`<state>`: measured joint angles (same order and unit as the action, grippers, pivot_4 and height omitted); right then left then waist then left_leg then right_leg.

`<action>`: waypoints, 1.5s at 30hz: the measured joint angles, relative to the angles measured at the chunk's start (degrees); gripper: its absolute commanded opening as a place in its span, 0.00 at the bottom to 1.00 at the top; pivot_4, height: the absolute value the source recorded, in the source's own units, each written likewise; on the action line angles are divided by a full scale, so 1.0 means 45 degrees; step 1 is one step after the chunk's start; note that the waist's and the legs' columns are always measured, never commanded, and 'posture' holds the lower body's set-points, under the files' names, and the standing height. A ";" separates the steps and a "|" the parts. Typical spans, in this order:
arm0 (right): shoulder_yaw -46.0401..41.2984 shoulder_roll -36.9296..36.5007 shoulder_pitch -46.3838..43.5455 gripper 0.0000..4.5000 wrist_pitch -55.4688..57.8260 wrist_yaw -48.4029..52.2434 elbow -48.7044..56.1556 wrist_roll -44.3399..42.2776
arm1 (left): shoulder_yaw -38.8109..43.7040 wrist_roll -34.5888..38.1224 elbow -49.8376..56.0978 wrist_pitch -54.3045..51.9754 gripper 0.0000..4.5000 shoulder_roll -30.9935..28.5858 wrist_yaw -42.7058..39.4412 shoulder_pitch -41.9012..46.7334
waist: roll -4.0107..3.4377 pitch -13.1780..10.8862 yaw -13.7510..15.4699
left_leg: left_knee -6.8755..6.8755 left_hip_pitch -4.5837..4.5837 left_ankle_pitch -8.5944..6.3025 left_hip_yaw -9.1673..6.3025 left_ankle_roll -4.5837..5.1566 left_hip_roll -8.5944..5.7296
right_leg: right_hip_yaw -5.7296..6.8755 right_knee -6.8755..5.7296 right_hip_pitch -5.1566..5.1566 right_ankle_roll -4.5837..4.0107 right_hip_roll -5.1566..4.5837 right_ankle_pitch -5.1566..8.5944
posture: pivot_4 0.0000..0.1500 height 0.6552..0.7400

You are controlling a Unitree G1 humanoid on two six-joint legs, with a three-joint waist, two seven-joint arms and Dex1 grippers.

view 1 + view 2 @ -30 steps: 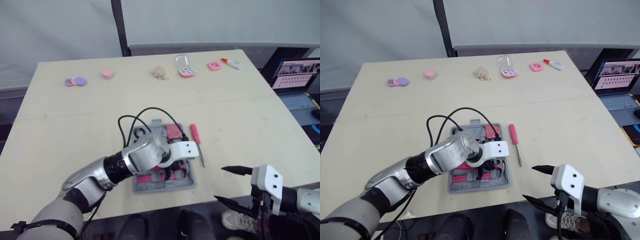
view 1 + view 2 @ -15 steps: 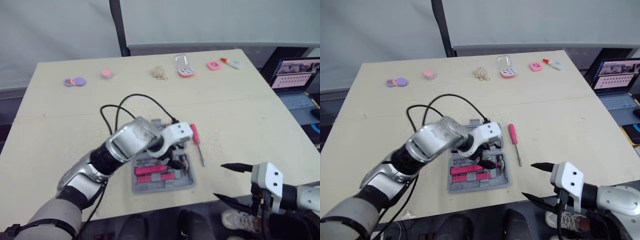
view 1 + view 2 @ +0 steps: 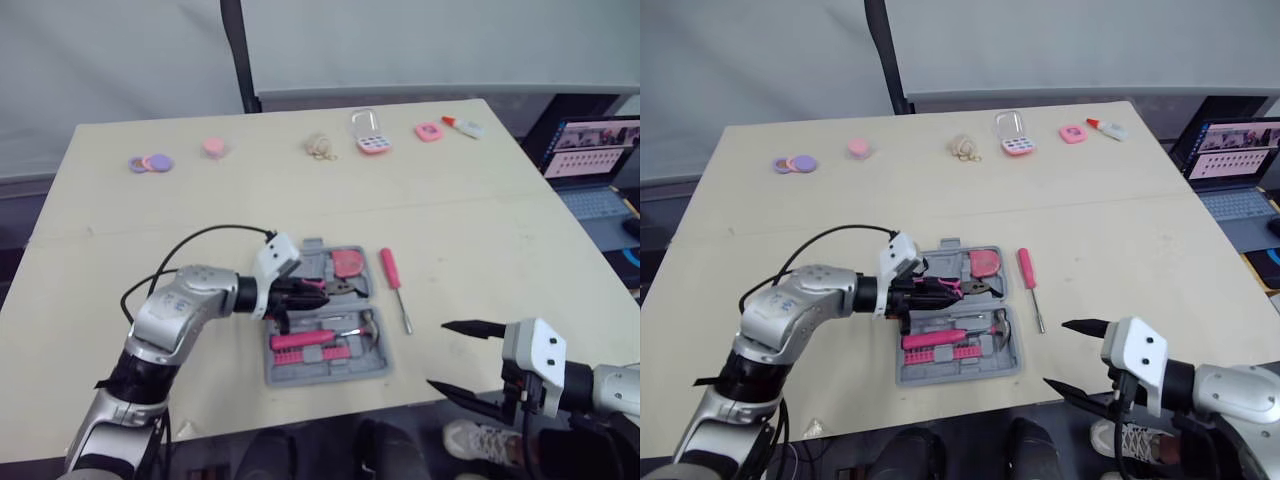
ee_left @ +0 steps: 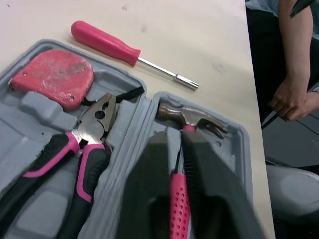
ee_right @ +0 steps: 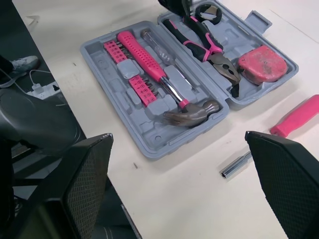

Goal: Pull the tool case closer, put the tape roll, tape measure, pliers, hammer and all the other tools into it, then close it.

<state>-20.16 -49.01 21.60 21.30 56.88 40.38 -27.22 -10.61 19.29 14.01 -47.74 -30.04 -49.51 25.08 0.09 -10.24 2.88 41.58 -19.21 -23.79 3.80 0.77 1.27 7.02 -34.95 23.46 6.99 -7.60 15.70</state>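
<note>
The grey tool case lies open near the table's front edge. In it are a pink tape measure, pink-handled pliers, a hammer with a pink handle and a strip of pink bits. A pink screwdriver lies on the table just right of the case. My left gripper hovers over the case's left half, shut and empty, its fingers above the hammer handle. My right gripper stands open and empty off the table's front right edge.
Along the table's far edge lie purple and pink discs, a pink lid, a beige bundle, a pink box and a glue tube. A laptop stands right of the table. A person's arm is beyond the front edge.
My left arm has drawn back to the left, uncovering the case with the hammer lying in its front half. My right gripper has stayed in place.
</note>
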 measured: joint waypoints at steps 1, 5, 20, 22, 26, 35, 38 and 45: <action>0.0001 -0.0002 0.0000 1.00 0.0000 0.0006 -0.0015 0.0000 | -0.0071 -0.0164 -0.0147 0.0572 0.01 -0.0093 -0.0073 -0.0296 | -0.0002 0.0001 -0.0014 | -0.0002 0.0000 0.0000 0.0002 0.0000 0.0002 | 0.0001 0.0000 0.0001 0.0000 0.0003 0.0000 | 1.00 0.87; 0.0000 -0.0008 -0.0057 1.00 0.0001 0.0040 -0.0033 -0.0001 | -0.0517 -0.0527 -0.0337 0.2136 0.01 -0.0133 -0.0327 -0.1223 | -0.0001 0.0000 0.0030 | 0.0000 -0.0002 0.0000 0.0006 0.0001 0.0000 | 0.0002 0.0002 -0.0002 0.0000 -0.0002 0.0000 | 1.00 0.87; 0.0199 -0.0028 -0.0448 1.00 0.0303 0.0053 -0.0031 -0.0121 | -0.1233 -0.1392 -0.0781 0.3732 0.01 -0.0078 -0.0324 -0.1290 | -0.0003 0.0002 -0.0005 | -0.0002 0.0000 -0.0001 0.0008 0.0002 0.0001 | 0.0000 0.0000 0.0000 0.0000 0.0001 -0.0001 | 1.00 0.87; 0.0199 -0.0029 -0.0496 1.00 0.0303 0.0052 -0.0031 -0.0162 | -0.1371 -0.1436 -0.0782 0.3855 0.01 -0.0079 -0.0335 -0.1333 | -0.0003 0.0002 0.0003 | -0.0002 -0.0001 -0.0001 0.0007 0.0002 0.0001 | 0.0001 0.0001 -0.0001 0.0000 0.0001 -0.0001 | 1.00 0.87; 0.0199 -0.0053 -0.0535 1.00 0.0309 0.0052 -0.0031 -0.0219 | -0.1647 -0.1635 -0.0811 0.4076 0.01 0.0039 -0.0307 -0.1376 | -0.0003 0.0002 0.0002 | -0.0002 -0.0001 -0.0001 0.0008 0.0002 0.0001 | 0.0001 0.0001 -0.0001 0.0001 0.0001 -0.0001 | 1.00 0.87; 0.0195 -0.0081 -0.0462 1.00 0.0552 0.0034 -0.0018 -0.0248 | -0.1934 -0.2075 -0.1341 0.4358 0.01 0.0448 -0.0204 -0.1313 | -0.0003 0.0002 0.0004 | -0.0002 -0.0001 -0.0001 0.0008 0.0003 0.0001 | 0.0001 0.0001 0.0000 0.0001 0.0001 -0.0001 | 1.00 0.87; 0.0161 -0.0081 -0.0392 1.00 0.0591 0.0026 0.0007 -0.0266 | -0.1947 -0.2213 -0.1488 0.4493 0.01 0.0488 -0.0183 -0.1400 | -0.0003 0.0002 -0.0003 | -0.0002 0.0000 -0.0001 0.0005 0.0003 0.0001 | 0.0000 0.0000 0.0000 0.0000 0.0001 -0.0001 | 1.00 0.87; -0.0079 -0.0081 -0.0171 1.00 0.0615 -0.0019 0.0030 -0.0292 | -0.2013 -0.2464 -0.1788 0.4713 0.01 0.0564 -0.0149 -0.1517 | -0.0003 0.0002 0.0001 | -0.0002 0.0001 -0.0003 0.0004 0.0005 0.0001 | 0.0001 0.0001 -0.0001 0.0000 0.0001 -0.0001 | 1.00 0.87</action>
<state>-20.52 -49.37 20.83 24.07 56.79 40.51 -28.53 -19.67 8.20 5.96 -26.53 -27.50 -50.18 18.25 0.08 -10.23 2.88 41.57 -19.20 -23.80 3.81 0.79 1.27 7.02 -34.94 23.45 6.99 -7.60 15.69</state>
